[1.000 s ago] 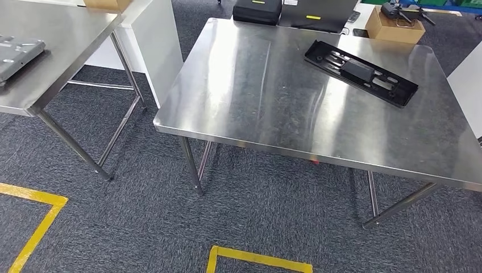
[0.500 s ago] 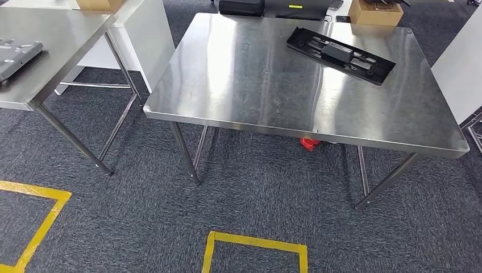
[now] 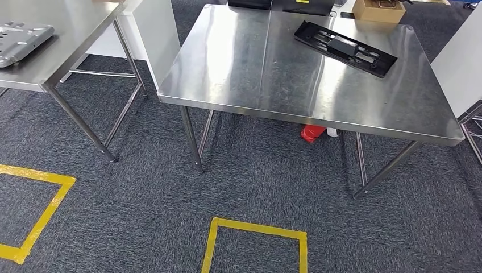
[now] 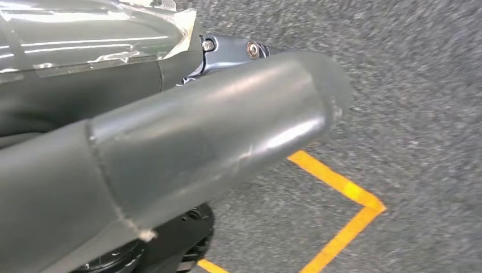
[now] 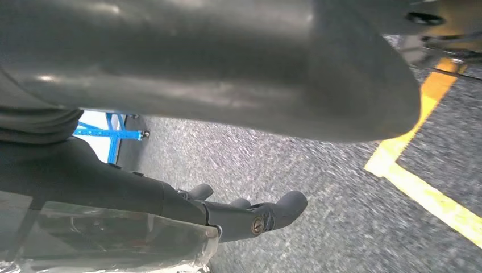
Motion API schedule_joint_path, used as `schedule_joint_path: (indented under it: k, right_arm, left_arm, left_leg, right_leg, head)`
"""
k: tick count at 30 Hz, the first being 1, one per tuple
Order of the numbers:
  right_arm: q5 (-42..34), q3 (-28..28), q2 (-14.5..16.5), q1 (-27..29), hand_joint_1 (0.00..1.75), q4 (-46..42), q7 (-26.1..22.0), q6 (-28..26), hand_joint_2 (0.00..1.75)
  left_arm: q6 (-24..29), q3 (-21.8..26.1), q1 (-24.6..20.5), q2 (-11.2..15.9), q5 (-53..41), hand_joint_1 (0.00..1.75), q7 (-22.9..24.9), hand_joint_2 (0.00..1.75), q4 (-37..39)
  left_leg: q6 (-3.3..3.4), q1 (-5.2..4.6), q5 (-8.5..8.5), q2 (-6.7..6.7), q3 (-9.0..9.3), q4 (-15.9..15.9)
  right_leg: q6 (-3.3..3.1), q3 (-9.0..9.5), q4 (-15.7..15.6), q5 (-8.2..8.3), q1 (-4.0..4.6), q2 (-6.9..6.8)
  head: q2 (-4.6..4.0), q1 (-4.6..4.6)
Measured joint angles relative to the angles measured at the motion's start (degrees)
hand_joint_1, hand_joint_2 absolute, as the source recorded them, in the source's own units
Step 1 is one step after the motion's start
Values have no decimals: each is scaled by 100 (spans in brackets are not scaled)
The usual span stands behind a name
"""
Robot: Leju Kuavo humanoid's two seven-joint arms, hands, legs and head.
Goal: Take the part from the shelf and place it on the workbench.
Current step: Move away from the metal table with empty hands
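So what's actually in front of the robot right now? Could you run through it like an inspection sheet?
Surface: steel workbench, shiny and scuffed; a second steel table stands to its left.
Job's things: long black part lies flat on the workbench, towards its far right corner.
Clutter: grey metal plate on the second table; cardboard box and black cases beyond the far edge; red object on the floor under the workbench.
Hands: left hand and right hand hang over the carpet, holding nothing.
Cables: nothing seen.
Surroundings: grey carpet with yellow tape squares.
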Motion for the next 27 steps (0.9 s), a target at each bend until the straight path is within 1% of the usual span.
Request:
schedule_joint_path:
  k: [1, 2, 3, 4, 5, 6, 7, 8, 9, 10, 11, 12, 13, 14, 15, 16, 17, 18, 19, 20, 21, 22, 23, 24, 25, 26, 27]
  right_arm:
    - [-8, 0, -7, -1, 0, 1, -6, -2, 0]
    - [-20, -1, -15, -3, 0, 1, -10, -4, 0]
    - [-32, -1, -20, -7, 0, 1, -11, -5, 0]
    - [-44, -2, -24, -10, 0, 1, -11, -6, 0]
    - [-53, -2, -25, -10, 0, 2, -11, -6, 0]
    - [-60, -3, -27, -11, 0, 3, -11, -6, 0]
    - [-68, -4, -29, -6, 0, 5, -11, -6, 0]
    - [-77, -5, -31, -4, 0, 11, -11, -6, 0]
    - [-86, -8, -32, -5, 0, 16, -11, -6, 0]
    - [-93, -9, -32, -4, 0, 21, -11, -6, 0]
    - [-99, -10, -32, -6, 0, 26, -11, -6, 0]
    - [-103, -11, -32, -6, 0, 26, -11, -6, 0]
    - [-108, -13, -33, -5, 0, 27, -11, -6, 0]
    - [-111, -14, -34, -4, 0, 28, -11, -6, 0]
    - [-113, -16, -36, -4, 0, 28, -11, -6, 0]
    - [-115, -19, -37, -5, 0, 29, -11, -6, 0]
    - [-116, -21, -38, -5, 0, 30, -11, -6, 0]
    - [-117, -24, -37, -5, 0, 30, -11, -6, 0]
    - [-117, -25, -35, -4, 0, 30, -11, -6, 0]
    - [-119, -27, -32, -5, 0, 31, -11, -6, 0]
    - [-120, -28, -29, -7, 0, 32, -11, -6, 0]
    - [-120, -29, -27, -9, 0, 34, -11, -5, 0]
    - [-121, -32, -27, -10, 0, 37, -11, -5, 0]
    - [-122, -36, -29, -10, 0, 40, -11, -5, 0]
    - [-123, -40, -32, -8, 0, 43, -11, -5, 0]
    - [-128, -46, -36, -5, 0, 45, -11, -6, 0]
    - [-134, -50, -42, -2, 0, 45, -10, -6, 0]
  left_arm:
    - [-11, -4, -1, -9, -19, 0, 7, 0, 0]
    - [-25, -9, -1, -20, -42, 0, 10, 0, 0]
    - [-39, -13, -2, -30, -61, 0, 10, 0, 0]
    - [-51, -17, -3, -38, -75, 0, 10, 0, 0]
    - [-61, -20, -4, -44, -86, 0, 10, 0, 0]
    - [-66, -21, -5, -47, -91, 0, 10, 0, 0]
    - [-67, -23, -3, -48, -97, 0, 10, 0, 0]
    - [-67, -25, 0, -46, -107, 0, 10, 0, 0]
    - [-68, -28, 3, -44, -122, 0, 12, 0, 0]
    - [-68, -34, 7, -44, -138, 0, 16, 0, 0]
    - [-68, -42, 6, -45, -154, 0, 22, 0, 1]
    - [-68, -51, 6, -47, -169, 0, 30, 0, 1]
    - [-68, -59, 7, -49, -180, 0, 37, 0, 1]
    - [-68, -67, 6, -49, -191, 0, 44, 0, 1]
    - [-68, -76, 5, -49, -198, 0, 51, 0, 1]
    - [-69, -88, 4, -49, -202, 0, 58, 0, 1]
    - [-70, -101, 2, -49, -203, 0, 63, 0, 0]
    - [-72, -111, -3, -47, -203, 0, 67, 0, 0]
    - [-72, -118, -8, -45, -203, 0, 67, 0, 0]
    - [-72, -120, -11, -43, -203, 0, 66, 0, 0]
    - [-73, -120, -14, -40, -204, 0, 66, 0, 0]
    - [-73, -121, -14, -41, -205, 0, 65, 0, 0]
    - [-73, -121, -14, -45, -206, 0, 65, 0, 1]
    - [-74, -122, -18, -51, -207, 0, 66, 0, 2]
    - [-76, -123, -21, -57, -210, 0, 66, 0, 3]
    - [-78, -124, -20, -63, -213, 0, 65, 0, 4]
    - [-82, -126, -19, -64, -220, 0, 64, 0, 4]
  left_leg:
    - [-15, 3, 56, 5, -72, 11]
    - [-36, 6, 105, 5, -141, 31]
    - [-63, 2, 146, 3, -200, 60]
    - [-97, -2, 186, 3, -256, 90]
    - [-131, -8, 230, 3, -298, 116]
    - [-162, -13, 274, 4, -326, 130]
    - [-192, -11, 317, 3, -347, 139]
    - [-221, 0, 304, -8, -372, 162]
    - [-251, 13, 194, -18, -407, 235]
    - [-282, 27, -18, -29, -458, 399]
    - [-312, 42, -318, -38, -531, 678]
    - [-337, 47, -621, -39, -610, 1043]
    - [-354, 49, -837, -40, -678, 1419]
    - [-363, 50, -923, -40, -703, 1706]
    - [-360, 50, -864, -40, -652, 1822]
    - [-344, 50, -712, -41, -504, 1733]
    - [-315, 48, -551, -46, -267, 1459]
    - [-275, 41, -471, -60, 16, 1072]
    - [-238, 32, -457, -74, 281, 676]
    - [-206, 15, -489, -88, 457, 380]
    - [-184, -6, -534, -96, 540, 206]
    - [-165, -24, -528, -96, 552, 120]
    - [-131, -21, -488, -83, 506, 81]
    - [-92, -13, -436, -68, 452, 40]
    - [-43, -2, -365, -52, 383, 1]
    - [-3, 11, -285, -34, 296, -14]
    - [18, 4, -213, -28, 210, -15]
  right_leg:
    - [67, 172, -143, 143, -9, 0]
    - [116, 444, -491, 285, -21, 0]
    - [132, 738, -921, 344, -28, 2]
    - [106, 1006, -1351, 330, -15, 10]
    - [68, 1180, -1671, 277, 1, 19]
    - [29, 1239, -1823, 216, 28, 28]
    - [-15, 1229, -1880, 208, 36, 34]
    - [-54, 1185, -1867, 233, 14, 30]
    - [-114, 1148, -1859, 270, -6, 22]
    - [-190, 1103, -1858, 318, -25, 10]
    - [-256, 1050, -1849, 368, -25, -4]
    - [-307, 981, -1837, 421, -6, -15]
    - [-335, 912, -1818, 473, 12, -26]
    - [-344, 834, -1791, 525, 27, -33]
    - [-342, 751, -1755, 574, 38, -36]
    - [-333, 666, -1714, 617, 46, -36]
    - [-320, 581, -1672, 654, 52, -33]
    - [-304, 511, -1636, 689, 61, -29]
    - [-278, 462, -1612, 725, 70, -28]
    - [-241, 429, -1600, 766, 74, -32]
    - [-203, 401, -1597, 811, 72, -39]
    - [-161, 373, -1599, 863, 70, -44]
    - [-126, 336, -1587, 887, 68, -49]
    - [-114, 284, -1542, 842, 70, -40]
    - [-121, 215, -1422, 704, 72, -28]
    - [-147, 127, -1199, 468, 67, -15]
    - [-171, 33, -880, 191, 52, -1]
  head:
    - [0, 0]
    - [0, 1]
    - [0, 1]
    - [0, -3]
    - [0, -3]
    - [0, -7]
    - [0, -8]
    - [0, -7]
    - [0, -13]
    - [0, -26]
    - [0, -39]
    - [0, -52]
    - [0, -59]
    - [0, -59]
    - [0, -61]
    - [0, -61]
    - [0, -64]
    - [1, -65]
    - [1, -63]
    - [1, -60]
    - [1, -61]
    - [0, -66]
    - [0, -69]
    - [1, -72]
    - [1, -62]
    - [1, -47]
    - [1, -39]
